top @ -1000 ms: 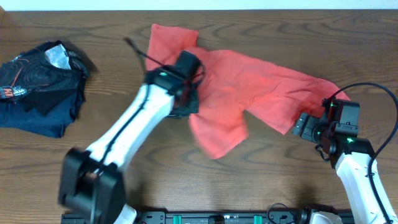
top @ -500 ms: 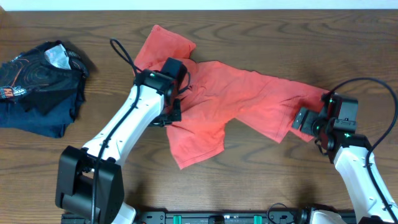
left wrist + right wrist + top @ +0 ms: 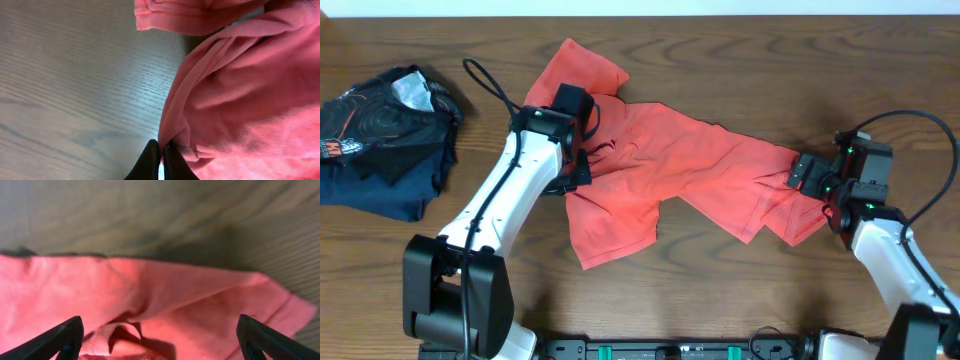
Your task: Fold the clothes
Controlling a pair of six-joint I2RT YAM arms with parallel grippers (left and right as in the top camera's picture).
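left gripper (image 3: 160, 151) pinched shut on t-shirt (image 3: 665, 165) fold — right gripper (image 3: 160, 326) spread wide over it

— Any lettering to read on the coral-red T-shirt (image 3: 650, 170)?
— None showing. Plain cloth in the overhead view and both wrist views.
— And on the dark garment (image 3: 390, 160) at far left of the overhead view?
— Reddish-orange print (image 3: 334, 150) near its left end, too small and crumpled to make out. Curved line pattern beside it, no words to read.
— So nothing legible anywhere?
— Nothing legible.
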